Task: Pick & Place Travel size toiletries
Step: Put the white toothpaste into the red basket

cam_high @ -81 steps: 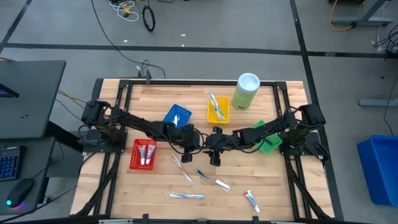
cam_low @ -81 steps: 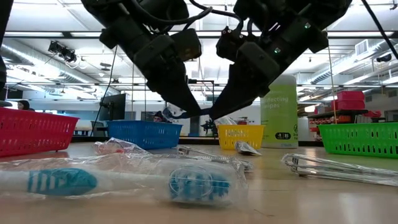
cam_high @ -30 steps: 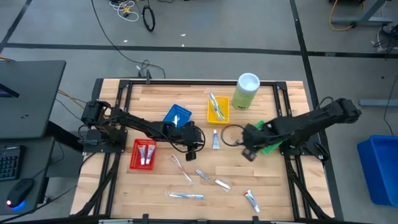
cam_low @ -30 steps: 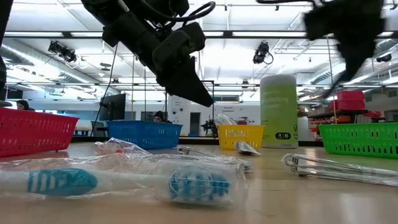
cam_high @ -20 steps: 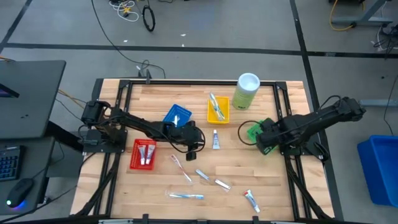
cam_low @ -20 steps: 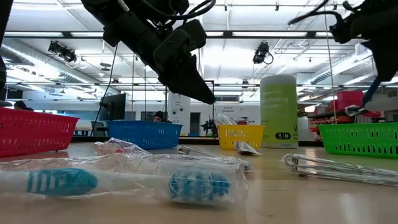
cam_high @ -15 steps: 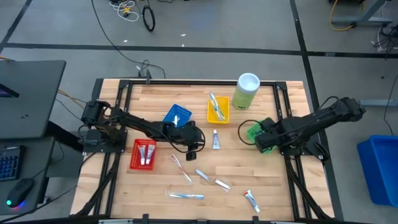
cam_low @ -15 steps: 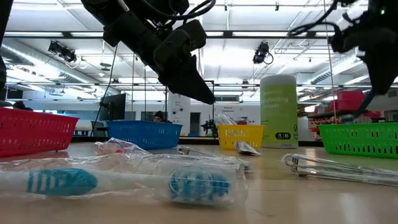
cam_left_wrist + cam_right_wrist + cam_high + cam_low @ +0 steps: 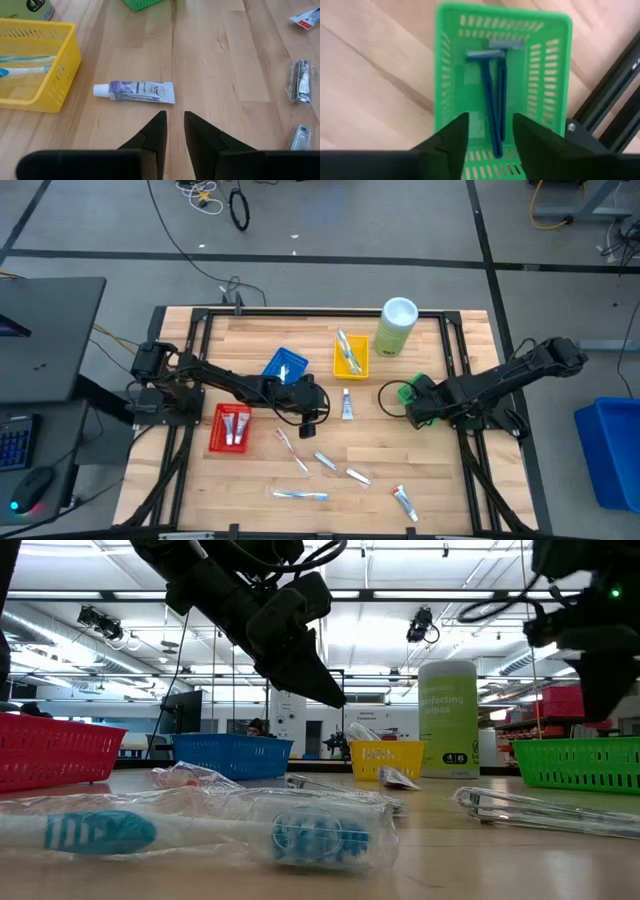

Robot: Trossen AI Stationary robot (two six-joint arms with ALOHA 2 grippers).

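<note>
A white mini tube [image 9: 347,403] with a blue and red print lies flat on the wood; in the left wrist view the tube [image 9: 135,92] is just ahead of my left gripper [image 9: 172,120], whose fingers stand a narrow gap apart and touch nothing. My left gripper [image 9: 318,412] hovers between the blue tray and the tube. My right gripper [image 9: 414,404] is open above the green tray [image 9: 407,391]. Two dark-blue razors [image 9: 492,95] lie side by side on the green tray's floor [image 9: 470,75]. More wrapped toothbrushes and tubes [image 9: 325,462] lie scattered near the table's near edge.
The red tray [image 9: 230,427] holds tubes, and the yellow tray [image 9: 350,356] holds toothbrushes. The blue tray [image 9: 284,366] is beside my left arm, and the pale-green canister [image 9: 396,327] stands at the far edge. Black frame rails run along the table's sides. Bare wood lies between the tube and the green tray.
My right gripper has swung from the wood left of and nearer than the green tray toward the far right, and now hangs over that tray. The left arm has moved slightly, and the tube has kept still.
</note>
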